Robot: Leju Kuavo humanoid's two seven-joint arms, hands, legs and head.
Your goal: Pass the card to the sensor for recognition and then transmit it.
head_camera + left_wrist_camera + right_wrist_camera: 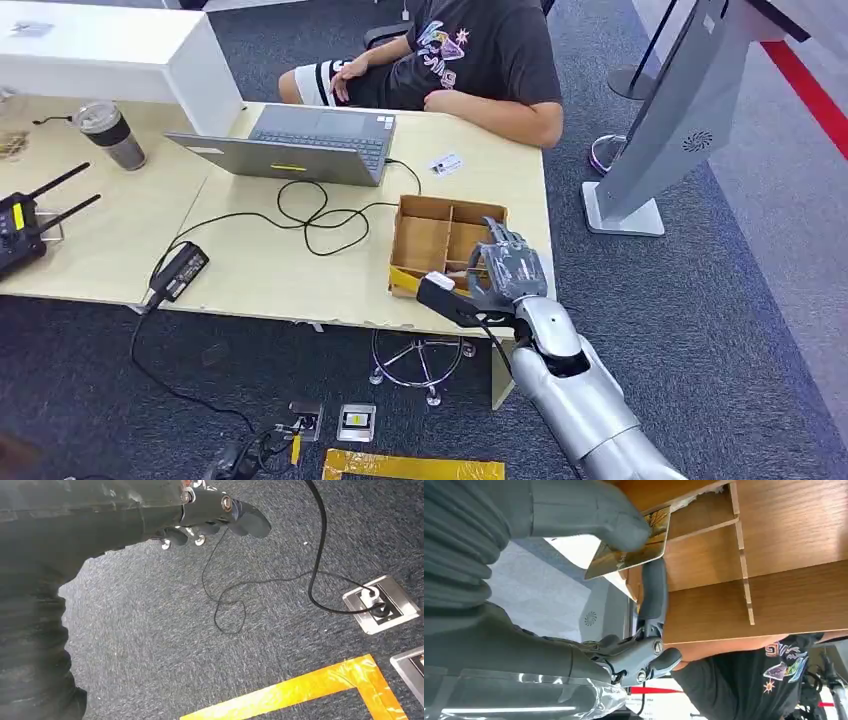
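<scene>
My right hand (505, 265) hovers over the near right part of a compartmented cardboard box (425, 240) at the table's front edge. In the right wrist view, its thumb (574, 510) and a dark finger (653, 590) pinch a shiny brownish card (651, 542) just above the box's wooden dividers (744, 555). The card is hidden by the hand in the head view. My left hand (215, 515) hangs beside the body over dark carpet, fingers loosely bent and holding nothing.
A person in a dark T-shirt (480, 50) sits at the table's far side. On the table are a laptop (300, 145), a black cable with power brick (180, 270), a small white card (446, 164) and a tumbler (110, 135). A grey kiosk stand (680, 120) rises right of the table.
</scene>
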